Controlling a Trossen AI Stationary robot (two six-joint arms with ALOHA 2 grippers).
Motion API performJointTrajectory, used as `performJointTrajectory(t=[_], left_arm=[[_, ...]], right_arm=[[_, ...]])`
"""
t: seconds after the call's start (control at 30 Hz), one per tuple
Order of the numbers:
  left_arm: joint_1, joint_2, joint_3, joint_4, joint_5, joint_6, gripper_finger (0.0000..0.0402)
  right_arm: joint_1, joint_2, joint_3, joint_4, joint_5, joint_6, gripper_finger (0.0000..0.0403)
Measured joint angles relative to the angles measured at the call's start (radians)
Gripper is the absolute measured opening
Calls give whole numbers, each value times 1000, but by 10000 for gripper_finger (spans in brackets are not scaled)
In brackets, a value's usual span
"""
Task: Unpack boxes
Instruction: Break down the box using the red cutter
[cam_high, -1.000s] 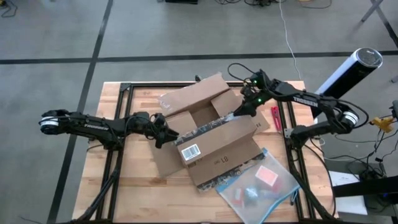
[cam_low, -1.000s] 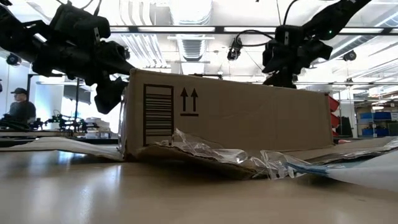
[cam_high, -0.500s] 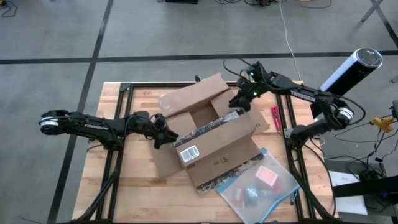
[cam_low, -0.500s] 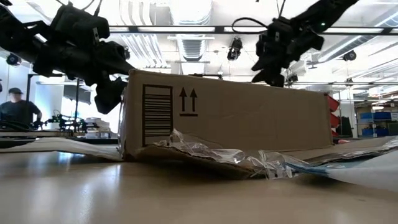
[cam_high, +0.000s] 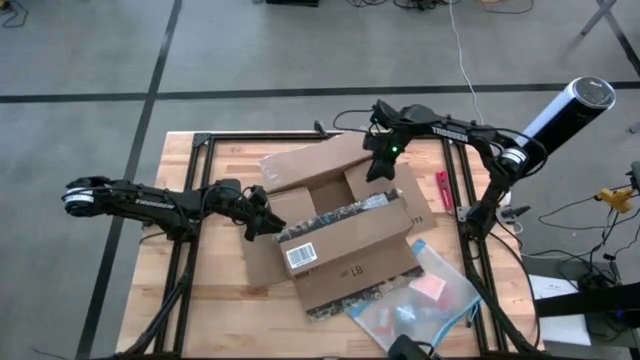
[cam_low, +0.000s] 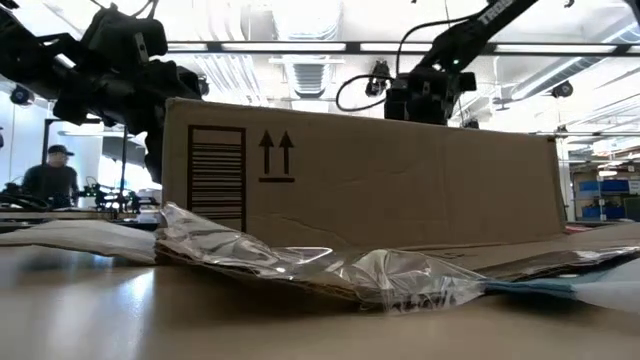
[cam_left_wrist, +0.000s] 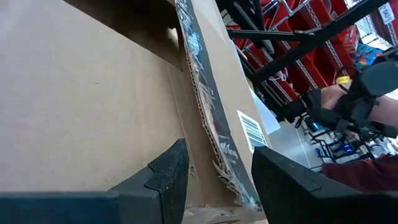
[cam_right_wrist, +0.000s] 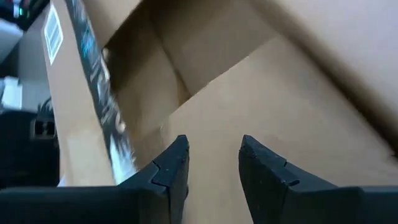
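Note:
The brown cardboard box (cam_high: 345, 245) stands open in the middle of the table, its flaps spread and its near flap (cam_low: 300, 265) flat under shiny tape. My left gripper (cam_high: 262, 220) is at the box's left corner, open. In the left wrist view its fingers (cam_left_wrist: 168, 177) stand on either side of the wall's torn top edge (cam_left_wrist: 208, 118). My right gripper (cam_high: 378, 170) hovers open over the box's far right part. In the right wrist view the right gripper (cam_right_wrist: 214, 165) looks down into the hollow of the box. My left gripper comes level from the table's left, with the box's left wall edge (cam_left_wrist: 214, 158) between its open fingers. I cannot tell whether either finger touches the cardboard.
A clear plastic pouch with a blue edge (cam_high: 425, 300) lies at the near right, partly under the box's flap. A small red tool (cam_high: 441, 188) lies by the right edge. A person (cam_low: 50, 175) stands in the room beyond the table.
My right gripper has moved toward the far edge and a little to the left, rising from the box's right wall to above the opening. The box has turned about its left corner, its right end swinging toward the near edge. The pouch has not shifted with it.

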Motion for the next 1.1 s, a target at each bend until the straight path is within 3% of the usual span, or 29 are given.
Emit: performJointTrajectory(t=[0.27, 0.43, 0.77, 1.1], left_arm=[[2, 0, 0, 1, -176, 34, 157], [5, 0, -1, 1, -188, 56, 157], [6, 0, -1, 1, -192, 73, 157], [7, 0, -1, 0, -194, 73, 157]], right_arm=[[110, -2, 20, -50, -3, -10, 81], [184, 0, 20, -49, -1, -3, 81], [200, 5, 20, -37, 42, 48, 137], [245, 5, 20, -38, 17, 65, 189]])
